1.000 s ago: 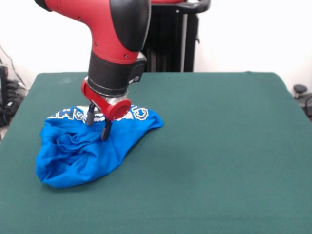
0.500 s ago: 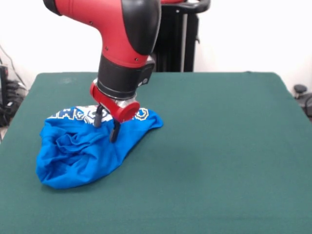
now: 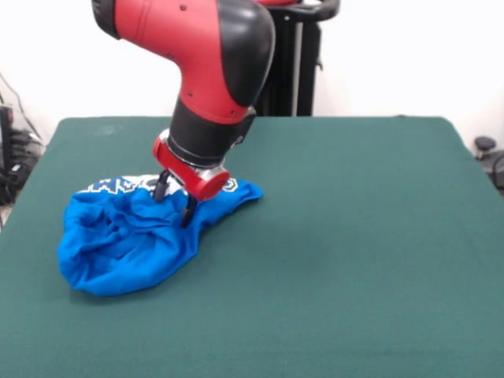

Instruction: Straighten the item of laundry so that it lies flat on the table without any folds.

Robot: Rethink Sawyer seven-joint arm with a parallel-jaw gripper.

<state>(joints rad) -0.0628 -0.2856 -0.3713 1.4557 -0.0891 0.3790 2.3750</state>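
Shirt's a crumpled blue heap, nowhere near flat

Closest to me is bare green table (image 3: 339,299), then the blue shirt (image 3: 118,248) bunched up on the left side of it, full of folds, with a strip of white lettering showing along its back edge. The gripper (image 3: 175,201) is down in the cloth near the shirt's right end, its two fingers spread a little apart with fabric between them. Behind that, the red arm (image 3: 205,55) leans in from above.
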